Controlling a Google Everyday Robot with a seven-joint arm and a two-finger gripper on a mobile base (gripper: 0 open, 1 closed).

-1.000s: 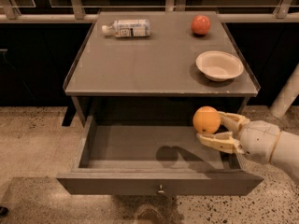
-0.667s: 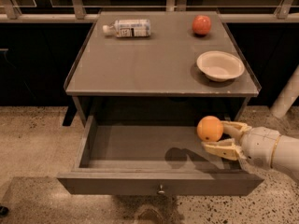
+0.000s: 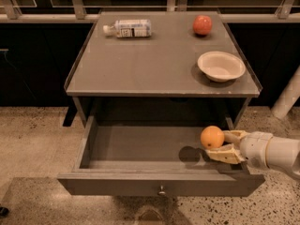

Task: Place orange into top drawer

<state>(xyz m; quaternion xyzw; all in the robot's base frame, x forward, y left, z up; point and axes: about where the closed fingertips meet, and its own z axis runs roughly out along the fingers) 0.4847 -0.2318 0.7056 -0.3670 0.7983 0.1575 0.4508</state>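
The orange is small, round and yellow-orange. My gripper reaches in from the right and is shut on it, with pale fingers above and below the fruit. It holds the orange over the right end of the open top drawer, a little above the drawer floor, where its shadow falls. The drawer is pulled out, and its grey front panel with a small metal knob faces me.
On the grey tabletop lie a plastic bottle at the back left, a redder fruit at the back right and a white bowl near the right edge. A white post stands to the right.
My gripper has moved down and slightly right with the orange, lowering it toward the inside of the open drawer. Nothing on the tabletop has moved.
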